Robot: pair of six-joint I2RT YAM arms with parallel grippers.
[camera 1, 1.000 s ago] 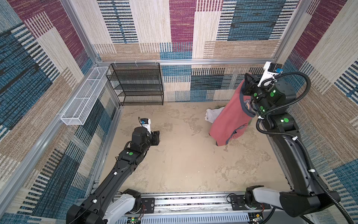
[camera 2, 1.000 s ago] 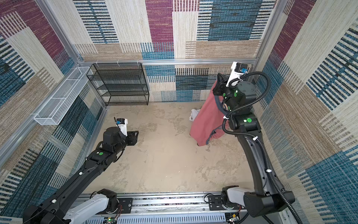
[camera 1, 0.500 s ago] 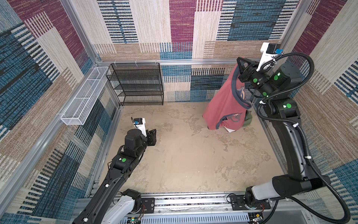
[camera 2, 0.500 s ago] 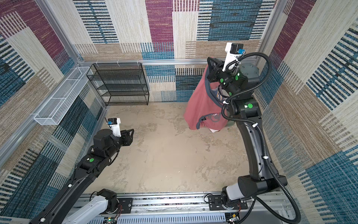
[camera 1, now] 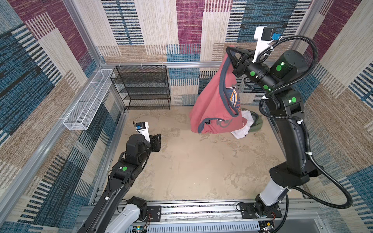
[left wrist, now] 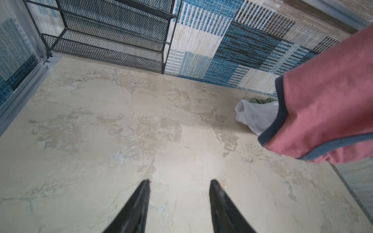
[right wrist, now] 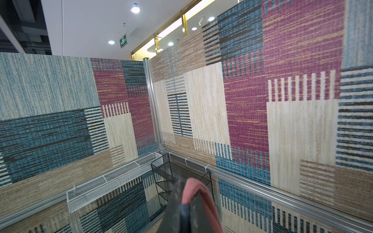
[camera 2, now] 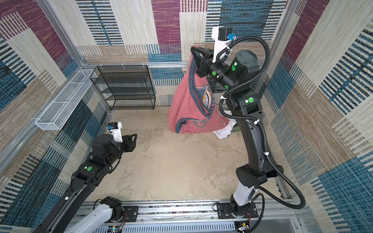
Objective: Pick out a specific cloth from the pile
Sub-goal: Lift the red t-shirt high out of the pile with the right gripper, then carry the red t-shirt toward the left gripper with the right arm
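While hoisted high near the back wall, clamped in the right gripper [camera 1: 230,52] by a bunched fold near the neck, with jaws pressed together on the fabric in the right wrist view; hangs the cloth [camera 1: 214,105] full length, navy collar loop trailing down across the chest graphic, lower hem apparently just clear of the floor [camera 1: 191,161], though contact cannot be ruled out from above; raised this far, by the look of it, so that the whole garment comes free of what lay around it. Left behind on the floor beneath and just past the hanging hem: the pile [camera 1: 249,125], now a white garment [left wrist: 256,115] with an olive-green garment [camera 1: 257,123] beyond it, well away from the right arm's base. Parked low and well apart at the other side: the left gripper [left wrist: 178,187], jaws standing apart and holding nothing, aimed toward the dangling hem, probably waiting clear of the lift. Likely remaining: carrying the shirt away and setting it down apart from the others; main risk a thin pinch slipping.
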